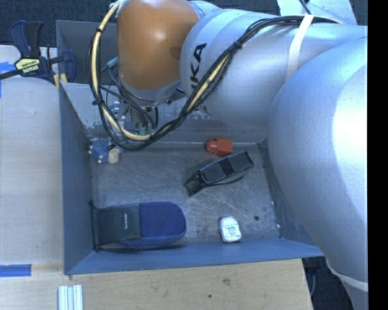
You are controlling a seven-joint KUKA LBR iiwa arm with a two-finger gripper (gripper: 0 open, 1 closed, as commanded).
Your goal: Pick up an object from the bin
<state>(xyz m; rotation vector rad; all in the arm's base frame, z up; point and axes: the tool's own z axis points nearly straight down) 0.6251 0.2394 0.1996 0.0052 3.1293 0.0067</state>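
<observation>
Camera view: the claw is in the far-left corner of the bin, can't tell if it's wide or narrow. The small blue piece lies just left. I'd centre over it, clear of the wall.

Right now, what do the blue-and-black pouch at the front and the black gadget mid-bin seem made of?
The blue-and-black pouch looks like woven fabric: matt, fine mesh grain on the blue part, soft rounded edges. The black gadget looks like hard moulded plastic: smooth, slight sheen, crisp edges; metal parts cannot be ruled out.
</observation>
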